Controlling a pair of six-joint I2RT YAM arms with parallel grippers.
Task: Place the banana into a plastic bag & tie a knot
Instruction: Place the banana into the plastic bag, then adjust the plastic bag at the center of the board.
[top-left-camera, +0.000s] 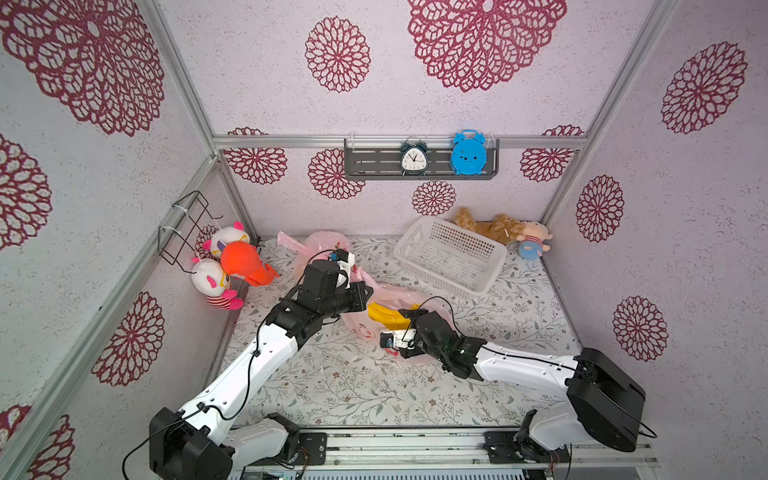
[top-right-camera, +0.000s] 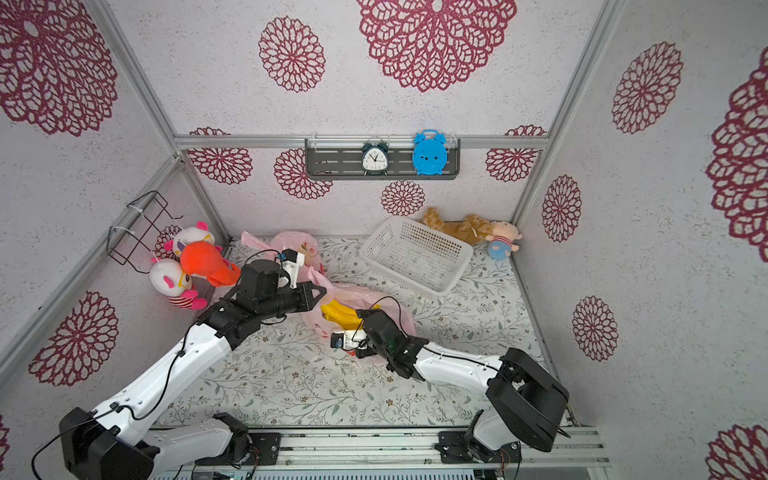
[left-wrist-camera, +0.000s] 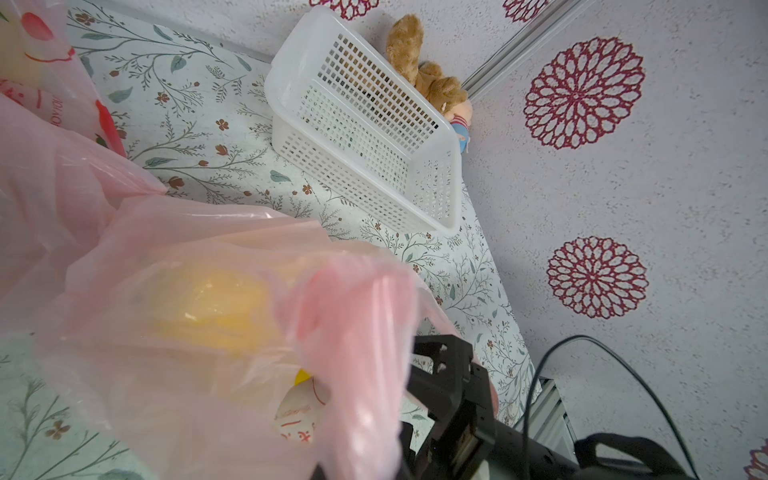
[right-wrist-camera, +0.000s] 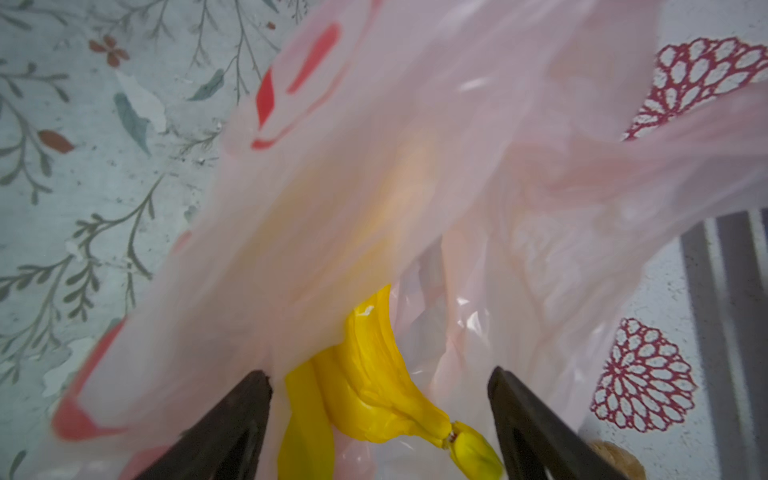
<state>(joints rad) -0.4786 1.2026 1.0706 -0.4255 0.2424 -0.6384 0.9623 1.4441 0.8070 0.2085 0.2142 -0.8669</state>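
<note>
Counted two robot arms: left arm (top-left-camera: 249, 370), right arm (top-left-camera: 523, 368). Pink plastic bags were two: banana bag (top-left-camera: 395, 296), spare bag (top-left-camera: 326, 243). One banana bunch (right-wrist-camera: 365, 374), fruits in it uncountable. One white basket (top-left-camera: 465, 235). Alarm clocks were two: dark clock (top-left-camera: 414, 158), blue clock (top-left-camera: 468, 154). One shelf (top-left-camera: 374, 162), one wire rack (top-left-camera: 185, 226). Plush toys were five: white-pink plush (top-left-camera: 226, 239), its twin (top-left-camera: 210, 282), orange plush (top-left-camera: 243, 262), brown bear (top-left-camera: 490, 226), striped doll (top-left-camera: 534, 243).

In the right wrist view the right tool (right-wrist-camera: 379, 372) is cut off by the frame's edge and the plastic bag (right-wrist-camera: 374, 166) is smeared. In the left wrist view the banana (left-wrist-camera: 208, 299) is a blurry yellow patch behind film. In both top views, below centre, the right arm (top-left-camera: 436, 332) (top-right-camera: 386, 328) covers its end.
</note>
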